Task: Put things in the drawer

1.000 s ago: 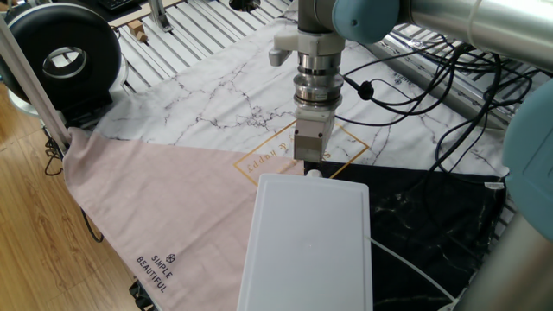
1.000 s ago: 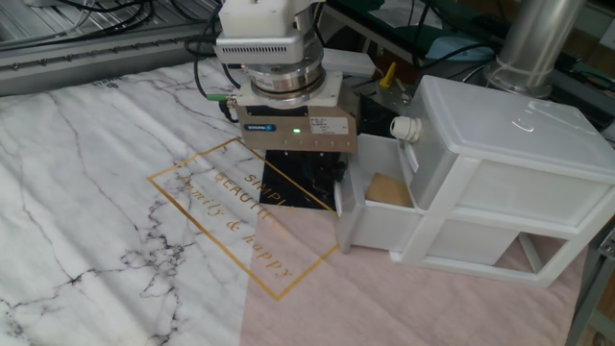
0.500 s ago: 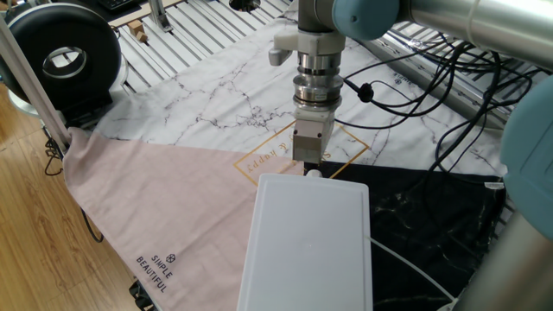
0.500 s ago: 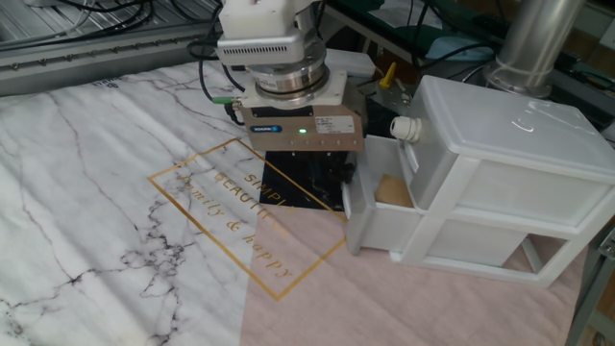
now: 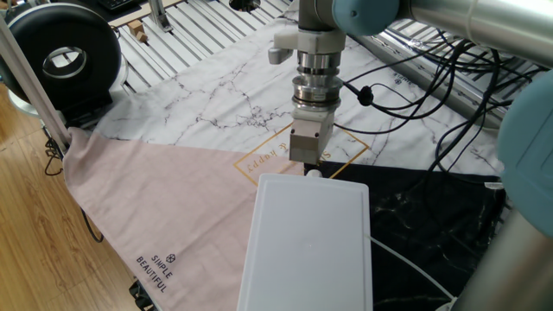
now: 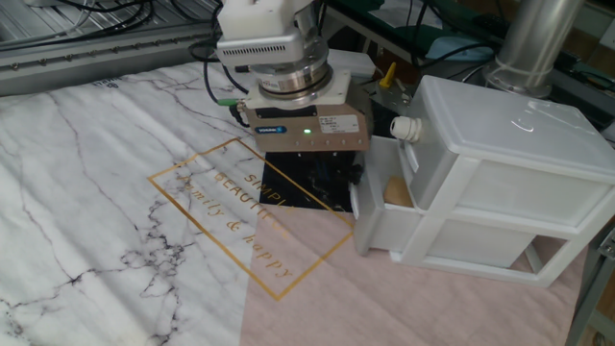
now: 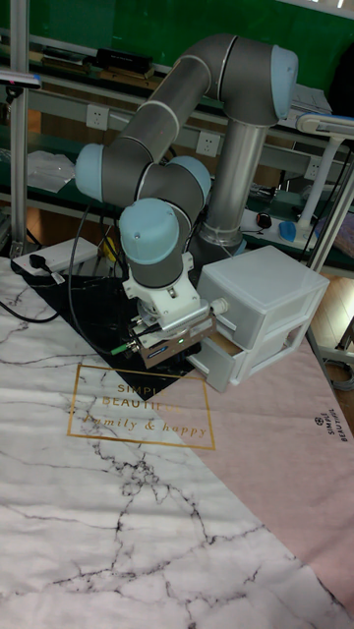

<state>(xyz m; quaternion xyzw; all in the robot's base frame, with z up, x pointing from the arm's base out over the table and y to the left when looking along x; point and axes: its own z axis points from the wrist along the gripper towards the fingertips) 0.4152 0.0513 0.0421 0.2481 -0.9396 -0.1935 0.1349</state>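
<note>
**Gripper at the drawer front, cube inside**

In one fixed view I look down on the flat top of the white drawer unit [image 5: 307, 242], near the bottom of the picture. The gripper [image 5: 311, 164] hangs just beyond its far edge, over the marble-print cloth [image 5: 216, 95]. I cannot tell from here how its fingers stand.

In the other fixed view the gripper [image 6: 332, 178] sits just left of the lower drawer [image 6: 384, 216], which stands partly pulled out. Inside it I see a sliver of the light-brown wooden cube [image 6: 397, 192], against the right side of the opening. The fingers are dark against the black cloth [image 6: 298, 183]; I cannot make out their gap.

In the tall fixed view the gripper [image 7: 177, 344] presses close to the front of the drawer unit [image 7: 265, 314]. The cube is only partly hidden here.
</note>
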